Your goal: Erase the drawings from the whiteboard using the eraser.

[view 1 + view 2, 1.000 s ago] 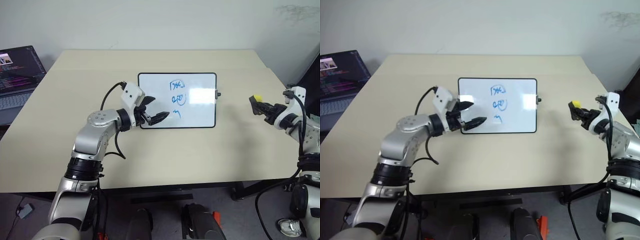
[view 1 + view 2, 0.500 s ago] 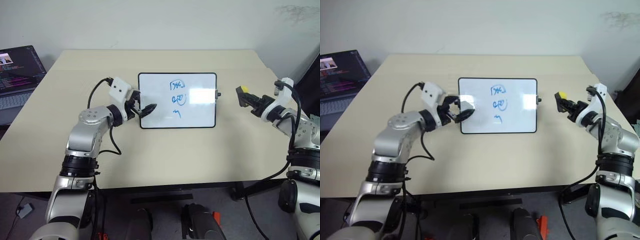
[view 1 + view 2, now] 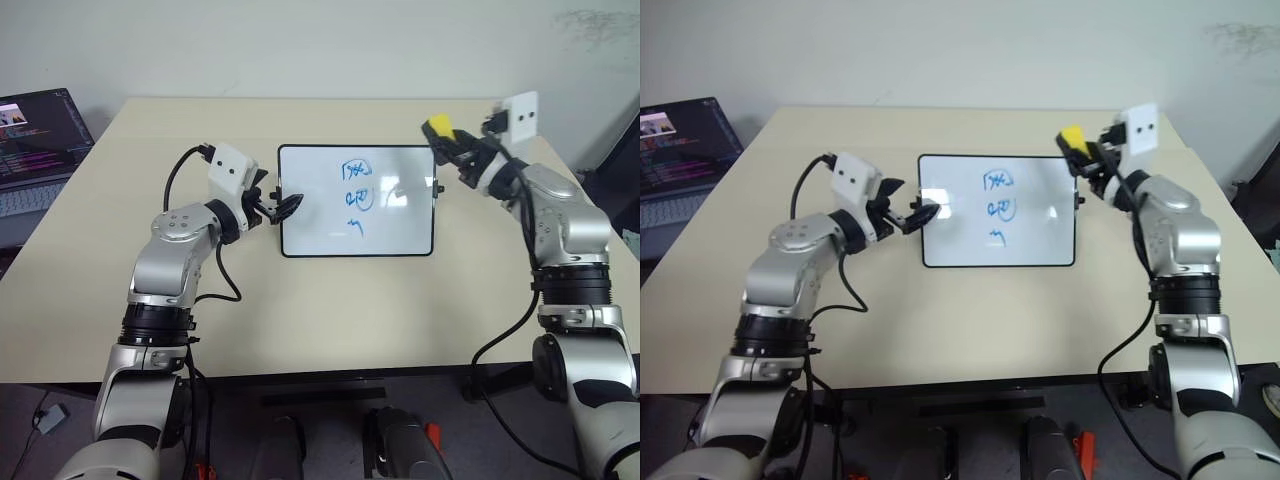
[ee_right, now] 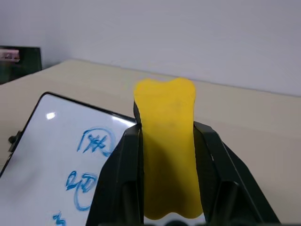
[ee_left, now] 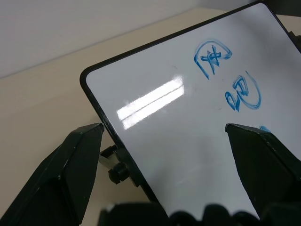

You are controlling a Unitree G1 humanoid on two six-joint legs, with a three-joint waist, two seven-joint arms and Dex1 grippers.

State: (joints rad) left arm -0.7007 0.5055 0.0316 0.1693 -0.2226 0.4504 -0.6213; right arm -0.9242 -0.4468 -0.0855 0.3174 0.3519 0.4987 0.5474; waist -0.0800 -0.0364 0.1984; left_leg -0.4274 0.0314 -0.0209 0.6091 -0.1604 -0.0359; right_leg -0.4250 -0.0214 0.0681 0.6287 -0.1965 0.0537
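Pinching the yellow eraser [image 4: 167, 150] between both fingers, the right claw [image 3: 1081, 150] hangs above the whiteboard's [image 3: 400, 225] far right corner. Eraser looks light and slightly soft; grip sits mid-body, working face hidden. Left claw [image 3: 280, 207] stands spread astride the board's left edge, one finger over the glossy face, contact unclear. Board lies flat on the bench [image 3: 300, 310], likely slippery. The drawings [image 3: 355, 197] lie between both claws; lowest is cut off in the wrist views.

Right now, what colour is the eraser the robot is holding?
Yellow. The eraser shows best in the right wrist view, squeezed in the right pincer.
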